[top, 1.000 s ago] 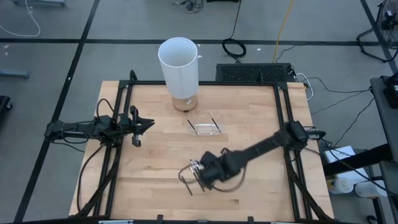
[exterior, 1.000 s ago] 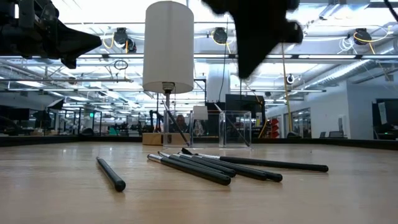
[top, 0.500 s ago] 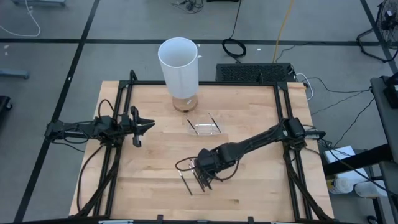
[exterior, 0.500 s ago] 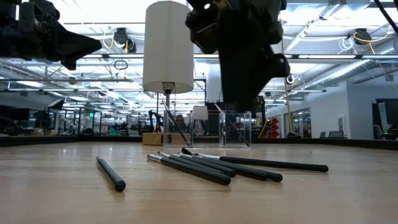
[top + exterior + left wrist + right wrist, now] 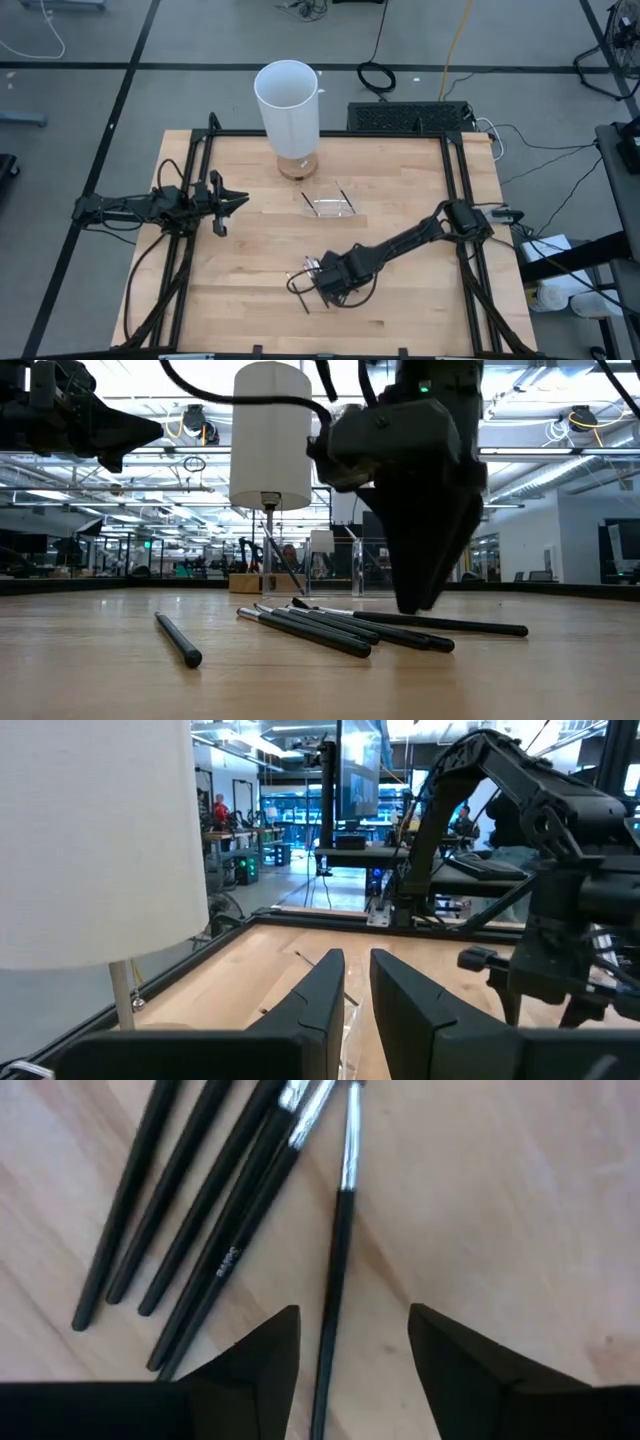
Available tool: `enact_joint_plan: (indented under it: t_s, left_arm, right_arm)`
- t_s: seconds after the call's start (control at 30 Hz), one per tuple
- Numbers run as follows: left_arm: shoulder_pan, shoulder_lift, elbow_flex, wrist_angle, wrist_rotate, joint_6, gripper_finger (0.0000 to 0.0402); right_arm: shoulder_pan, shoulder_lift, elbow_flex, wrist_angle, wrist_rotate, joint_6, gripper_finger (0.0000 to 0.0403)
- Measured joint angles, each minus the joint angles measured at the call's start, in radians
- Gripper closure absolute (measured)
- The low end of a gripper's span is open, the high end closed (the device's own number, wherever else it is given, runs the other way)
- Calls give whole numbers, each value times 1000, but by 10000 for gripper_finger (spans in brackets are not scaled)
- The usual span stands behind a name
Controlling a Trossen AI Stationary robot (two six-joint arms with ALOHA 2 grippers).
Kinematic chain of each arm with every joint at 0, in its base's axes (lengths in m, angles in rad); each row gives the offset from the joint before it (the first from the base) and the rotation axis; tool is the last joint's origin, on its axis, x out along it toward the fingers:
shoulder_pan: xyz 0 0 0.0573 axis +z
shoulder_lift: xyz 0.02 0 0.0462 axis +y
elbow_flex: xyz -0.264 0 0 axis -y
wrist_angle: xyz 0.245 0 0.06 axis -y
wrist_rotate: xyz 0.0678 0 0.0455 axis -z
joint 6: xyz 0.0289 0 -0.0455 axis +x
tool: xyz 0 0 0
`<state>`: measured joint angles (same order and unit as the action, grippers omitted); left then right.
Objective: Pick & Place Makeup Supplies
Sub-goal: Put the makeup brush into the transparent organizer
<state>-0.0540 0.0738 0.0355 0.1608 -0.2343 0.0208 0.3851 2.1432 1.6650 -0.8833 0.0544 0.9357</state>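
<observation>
1. wooden desk [image 5: 250, 300] has the makeup sticks [image 5: 340, 628] lying flat near its front middle, most fanned in a loose bunch, one stray stick [image 5: 178, 639] off to the side.
2. right claw [image 5: 348, 1345] is low over the bunch, fingers spread apart, with one silver-tipped stick [image 5: 338, 1250] lying between them on the wood, not gripped.
3. left claw [image 5: 236, 200] hangs over the left side of the desk, fingers nearly together, holding nothing.
4. tall white cylinder [image 5: 288, 105] and small clear tray [image 5: 331, 206] sit toward the back.
</observation>
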Motion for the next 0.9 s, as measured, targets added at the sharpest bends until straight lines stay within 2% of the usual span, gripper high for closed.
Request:
enact_joint_plan:
  t_s: [0.43, 0.53, 0.7, 0.9]
  left_arm:
    - [0, 0, 0, -3, 0, 0, 339]
    - [0, 0, 0, -3, 0, 0, 339]
    - [0, 0, 0, -8, 0, 0, 339]
    - [0, 0, 0, -17, 0, 0, 339]
  right_arm:
    - [-3, 108, 4, -50, -1, -55, 265]
    - [-3, 135, 4, -64, 1, -38, 294]
    - [11, 136, -12, -45, 56, 18, 384]
    - [13, 133, -15, -45, 52, 23, 394]
